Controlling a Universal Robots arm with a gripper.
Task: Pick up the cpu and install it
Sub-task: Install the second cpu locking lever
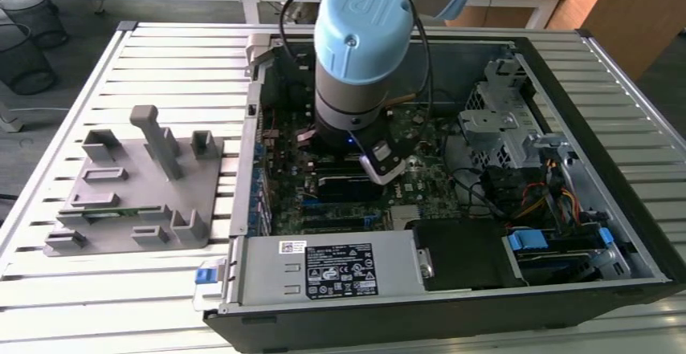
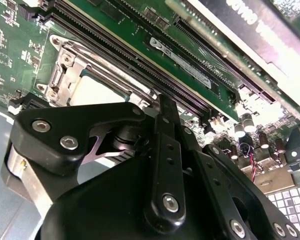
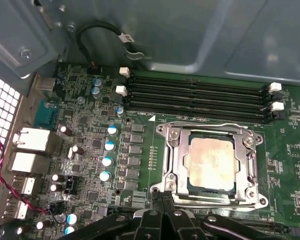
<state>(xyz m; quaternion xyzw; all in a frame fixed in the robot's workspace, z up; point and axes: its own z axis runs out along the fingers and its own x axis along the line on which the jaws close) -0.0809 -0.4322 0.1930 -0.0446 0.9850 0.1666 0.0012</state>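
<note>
Although the arm is lowered deep into the open computer case (image 1: 632, 233), the cpu (image 3: 210, 164) already lies flat inside the metal socket frame (image 3: 171, 165) on the motherboard (image 3: 90, 145), just ahead of the gripper (image 3: 162, 212) in the first wrist view. Its pale metal top faces up and looks level with the frame, so the placing part of the job appears done. In the second wrist view the chip (image 2: 92, 91) shows again beyond the black linkage, with the memory slots (image 2: 155, 65) further out. The gripper's fingers (image 3: 155, 197) meet tip to tip with nothing between them, so it is closed and empty, close to the socket's near edge. Whether the retention frame is latched down over the chip I cannot say for sure; the wire lever (image 3: 205, 125) seems to lie along the far side. On the table outside the case, the grey holder blocks (image 1: 140, 181) stand well apart from the tool.
</note>
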